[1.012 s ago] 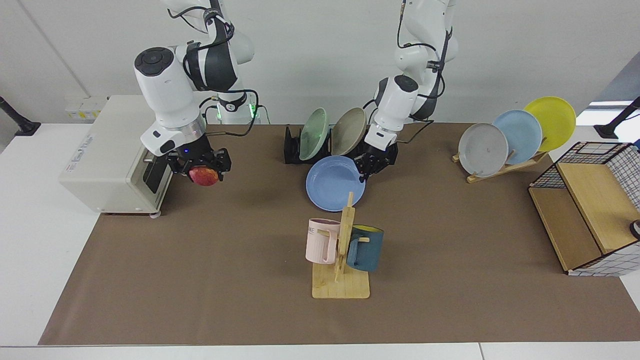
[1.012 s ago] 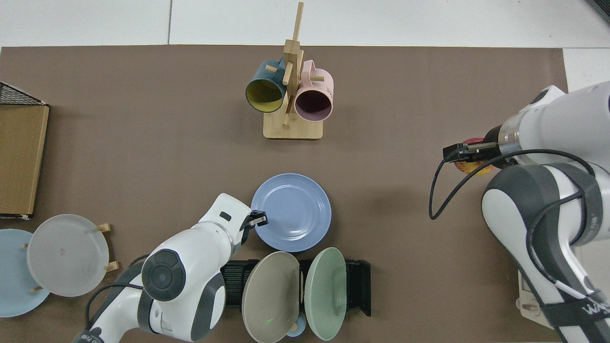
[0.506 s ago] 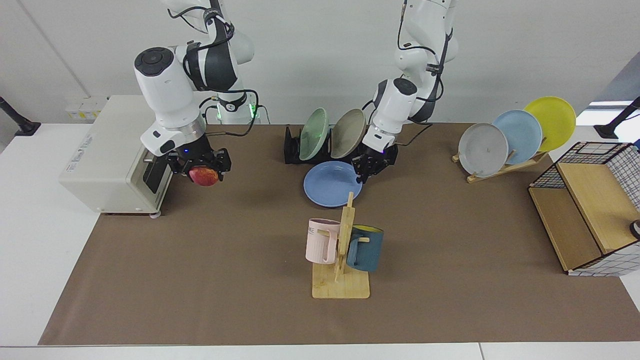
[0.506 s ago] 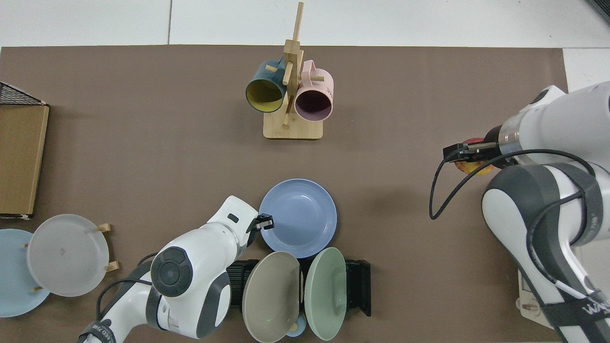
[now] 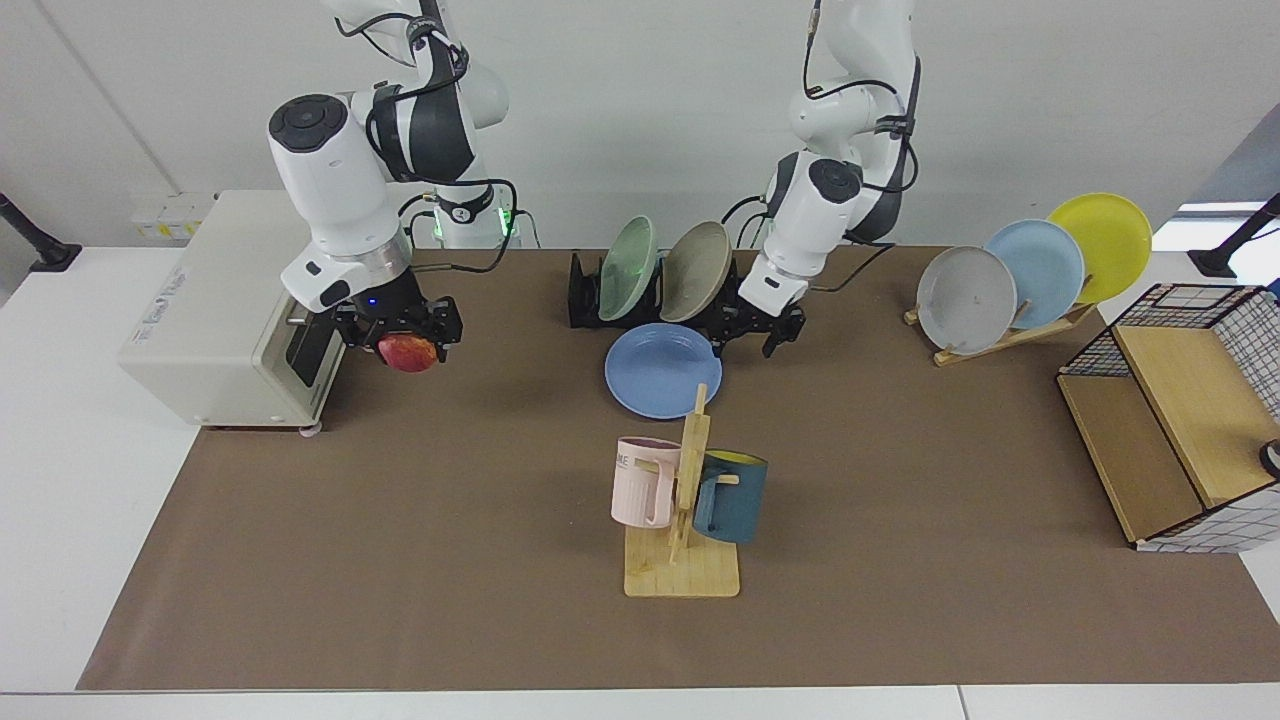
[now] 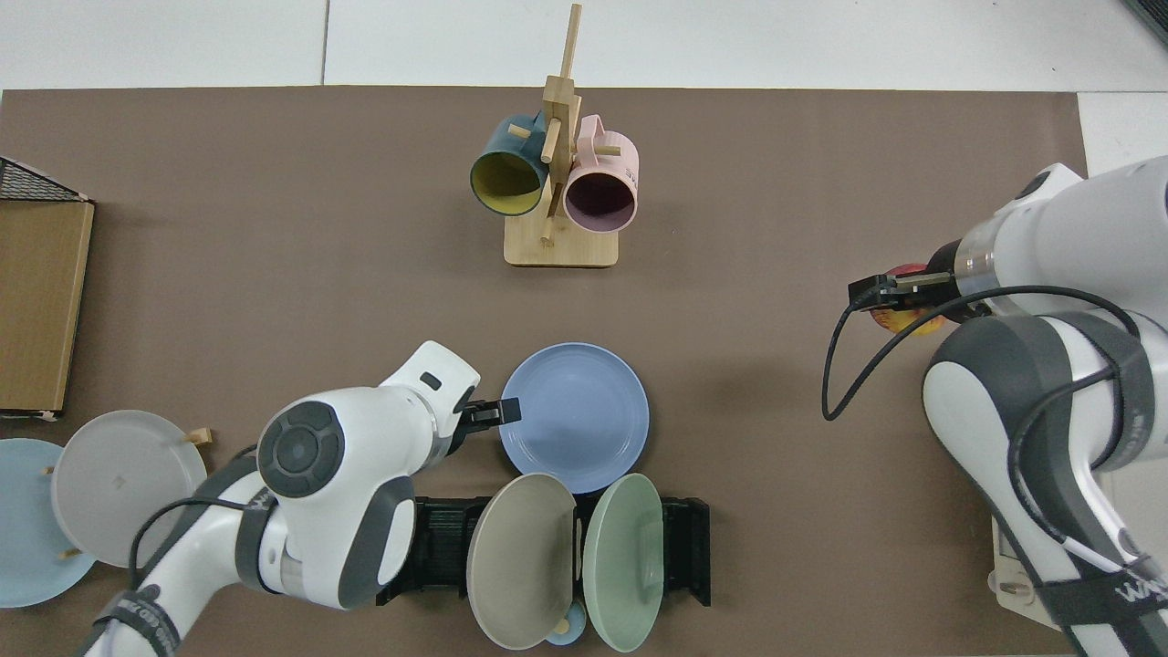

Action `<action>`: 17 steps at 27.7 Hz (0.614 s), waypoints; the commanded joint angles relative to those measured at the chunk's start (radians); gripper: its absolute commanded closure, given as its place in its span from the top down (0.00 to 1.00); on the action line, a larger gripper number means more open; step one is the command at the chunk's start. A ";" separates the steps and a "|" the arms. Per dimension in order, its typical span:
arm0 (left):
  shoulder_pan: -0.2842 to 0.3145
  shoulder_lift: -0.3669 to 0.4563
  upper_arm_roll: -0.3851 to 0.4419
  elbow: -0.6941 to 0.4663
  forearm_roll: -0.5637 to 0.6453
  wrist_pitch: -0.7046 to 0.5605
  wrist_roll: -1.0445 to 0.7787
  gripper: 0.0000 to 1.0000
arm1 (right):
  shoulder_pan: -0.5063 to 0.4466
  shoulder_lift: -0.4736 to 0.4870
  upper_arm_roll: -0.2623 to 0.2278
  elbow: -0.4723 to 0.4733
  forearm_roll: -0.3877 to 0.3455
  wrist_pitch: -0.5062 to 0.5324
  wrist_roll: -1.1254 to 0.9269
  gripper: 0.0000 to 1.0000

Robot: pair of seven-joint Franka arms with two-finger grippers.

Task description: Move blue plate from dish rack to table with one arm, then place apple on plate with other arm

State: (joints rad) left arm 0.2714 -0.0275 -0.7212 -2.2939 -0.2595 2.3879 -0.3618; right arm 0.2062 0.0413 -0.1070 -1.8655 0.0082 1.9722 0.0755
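A plain white wall (image 5: 640, 110) runs behind the white desk (image 5: 60, 480), lit evenly. A wide brown mat (image 5: 450, 560) covers most of the desk top. At one end stands a cream box-shaped appliance (image 5: 215, 310) with small feet; at the other a wire basket with wooden panels (image 5: 1180, 420). A white socket block (image 5: 165, 215) sits low on the wall. Black stand legs (image 5: 30, 240) rest on the desk's far corners.
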 commanded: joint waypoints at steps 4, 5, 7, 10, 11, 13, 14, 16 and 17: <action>0.011 -0.066 0.114 0.217 0.124 -0.372 0.017 1.00 | -0.001 -0.006 0.009 0.003 -0.004 -0.012 -0.020 0.00; 0.011 -0.068 0.126 0.238 0.128 -0.404 0.020 1.00 | 0.001 -0.006 0.010 0.003 -0.002 -0.012 -0.017 0.00; 0.012 -0.065 0.138 0.296 0.155 -0.470 0.030 1.00 | 0.004 -0.006 0.018 0.003 0.002 -0.010 -0.013 0.00; 0.009 -0.045 0.196 0.398 0.203 -0.579 0.070 1.00 | 0.025 -0.006 0.024 0.003 0.006 -0.009 0.003 0.00; 0.006 -0.042 0.219 0.422 0.206 -0.611 0.096 1.00 | 0.042 -0.007 0.024 0.003 0.006 -0.009 0.016 0.00; -0.003 -0.040 0.273 0.461 0.203 -0.657 0.161 1.00 | 0.073 -0.008 0.024 0.003 0.012 -0.009 0.065 0.00; -0.004 -0.040 0.298 0.477 0.200 -0.673 0.185 1.00 | 0.090 -0.008 0.024 0.003 0.012 -0.009 0.096 0.00; -0.009 -0.038 0.339 0.505 0.198 -0.696 0.221 1.00 | 0.136 -0.008 0.024 0.005 0.012 -0.009 0.170 0.00; -0.014 -0.038 0.354 0.516 0.200 -0.697 0.230 1.00 | 0.160 -0.008 0.024 0.005 0.012 -0.009 0.205 0.00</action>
State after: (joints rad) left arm 0.2800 -0.0931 -0.4524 -1.8671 -0.0796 1.7649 -0.2104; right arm 0.2819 0.0413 -0.0865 -1.8654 0.0135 1.9722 0.1443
